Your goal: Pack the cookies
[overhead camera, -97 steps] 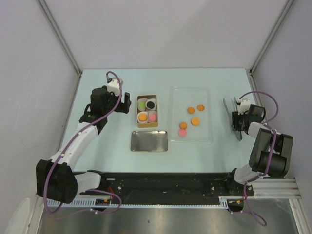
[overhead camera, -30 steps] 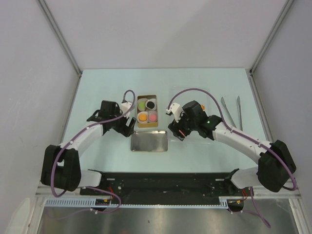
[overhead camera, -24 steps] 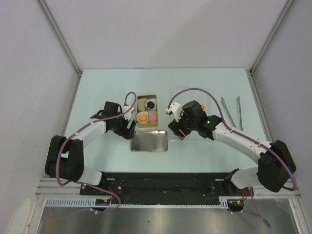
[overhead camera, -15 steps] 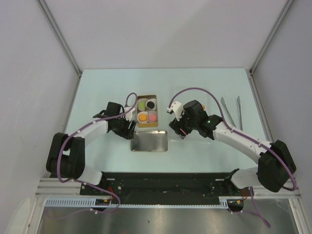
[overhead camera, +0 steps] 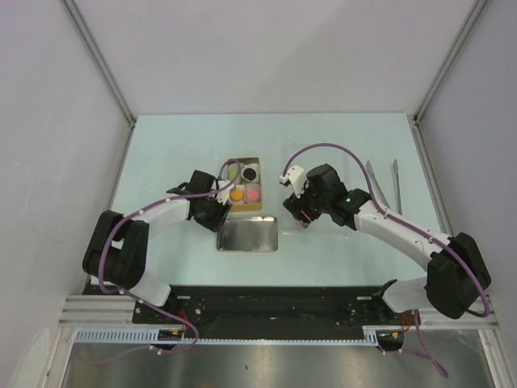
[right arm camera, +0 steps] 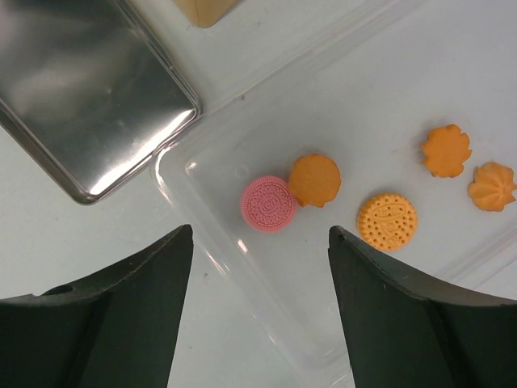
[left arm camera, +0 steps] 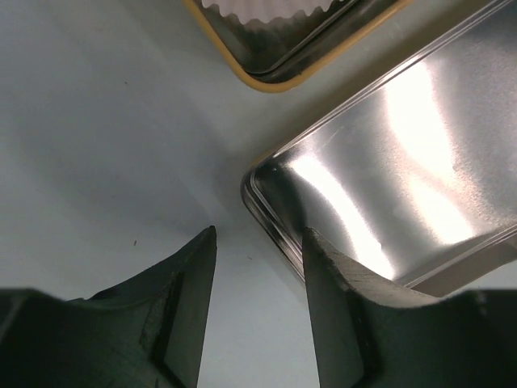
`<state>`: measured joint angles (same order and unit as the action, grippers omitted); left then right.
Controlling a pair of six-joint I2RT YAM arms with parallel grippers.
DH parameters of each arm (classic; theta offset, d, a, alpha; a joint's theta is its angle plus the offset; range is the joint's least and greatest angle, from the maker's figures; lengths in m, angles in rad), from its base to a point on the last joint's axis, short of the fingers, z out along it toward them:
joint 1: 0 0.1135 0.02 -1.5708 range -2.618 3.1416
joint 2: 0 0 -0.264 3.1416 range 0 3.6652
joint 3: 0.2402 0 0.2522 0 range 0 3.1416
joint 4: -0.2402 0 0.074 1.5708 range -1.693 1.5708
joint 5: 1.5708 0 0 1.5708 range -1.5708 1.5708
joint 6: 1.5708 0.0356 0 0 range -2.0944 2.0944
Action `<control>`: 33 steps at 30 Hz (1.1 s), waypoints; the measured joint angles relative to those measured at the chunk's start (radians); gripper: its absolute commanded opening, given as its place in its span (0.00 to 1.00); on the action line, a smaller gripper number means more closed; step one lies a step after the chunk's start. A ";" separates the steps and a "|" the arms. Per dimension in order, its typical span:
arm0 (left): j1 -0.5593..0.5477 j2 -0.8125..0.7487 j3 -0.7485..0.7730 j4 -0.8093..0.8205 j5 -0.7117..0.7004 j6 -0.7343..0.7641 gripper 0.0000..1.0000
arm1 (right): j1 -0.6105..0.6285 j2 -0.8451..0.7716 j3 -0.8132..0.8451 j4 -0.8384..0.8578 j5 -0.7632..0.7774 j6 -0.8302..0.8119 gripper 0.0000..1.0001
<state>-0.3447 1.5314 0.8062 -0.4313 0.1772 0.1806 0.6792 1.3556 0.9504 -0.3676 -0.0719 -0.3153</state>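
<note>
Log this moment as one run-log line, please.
left hand: open, straddling corner of metal lid | right hand: open, over pink cookie in clear tray

Five cookies (right arm camera: 314, 179) counted in clear tray (right arm camera: 323, 279): four orange, one pink. Four cups (overhead camera: 258, 194) counted in box (overhead camera: 242, 160). Two tweezers (overhead camera: 376, 184) counted.

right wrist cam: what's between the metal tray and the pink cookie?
In the right wrist view, only a strip of bare table and the corner rim of the clear tray lie between the metal tray and the pink cookie.
</note>
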 measured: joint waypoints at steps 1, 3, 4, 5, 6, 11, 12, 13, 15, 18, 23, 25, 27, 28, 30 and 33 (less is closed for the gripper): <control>0.000 0.002 0.002 0.001 -0.008 0.000 0.48 | -0.001 0.000 0.000 0.000 0.000 0.000 0.72; 0.000 0.006 0.003 0.003 -0.019 0.000 0.37 | -0.001 0.000 0.000 0.000 -0.004 0.000 0.71; 0.000 0.009 0.005 0.003 -0.026 0.001 0.34 | -0.001 0.000 0.000 0.000 -0.004 0.000 0.71; 0.000 0.014 0.008 0.005 -0.034 0.004 0.32 | -0.003 0.000 0.000 -0.001 -0.005 0.000 0.71; 0.000 0.019 0.011 0.006 -0.040 0.003 0.27 | -0.003 0.000 0.000 -0.001 -0.007 0.000 0.70; 0.000 0.036 0.027 0.009 -0.064 0.009 0.11 | -0.004 0.000 0.000 -0.002 -0.016 0.000 0.70; 0.000 0.037 0.029 0.008 -0.068 0.013 0.06 | -0.005 0.000 0.000 -0.002 -0.017 0.000 0.70; 0.001 0.037 0.029 0.008 -0.071 0.014 0.03 | -0.005 0.000 0.000 -0.002 -0.020 0.000 0.70; 0.005 0.035 0.030 0.009 -0.074 0.024 0.00 | -0.005 0.000 0.000 -0.002 -0.024 -0.001 0.70; 0.013 0.021 0.029 -0.019 -0.074 0.039 0.00 | -0.005 0.000 0.000 -0.002 -0.032 -0.003 0.70; 0.029 -0.065 0.026 -0.096 -0.070 0.064 0.00 | 0.003 -0.011 0.000 -0.002 -0.055 -0.011 0.73; 0.032 -0.117 0.027 -0.117 -0.066 0.066 0.00 | 0.008 -0.022 0.000 -0.002 -0.074 -0.014 0.75; 0.037 -0.182 0.035 -0.141 -0.057 0.067 0.00 | 0.010 -0.031 0.003 -0.003 -0.103 -0.015 0.77; 0.040 -0.211 0.045 -0.148 -0.049 0.066 0.00 | 0.011 -0.033 0.007 -0.002 -0.120 -0.015 0.79; 0.046 -0.254 0.069 -0.156 -0.037 0.065 0.00 | 0.011 -0.034 0.022 -0.001 -0.156 -0.010 0.84; 0.056 -0.309 0.117 -0.156 -0.013 0.063 0.00 | 0.007 -0.037 0.038 0.019 -0.214 0.014 0.90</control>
<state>-0.2882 1.2228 0.9237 -0.5873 0.1646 0.2436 0.6865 1.3182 0.9882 -0.3481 -0.2863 -0.3016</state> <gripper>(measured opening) 0.006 0.859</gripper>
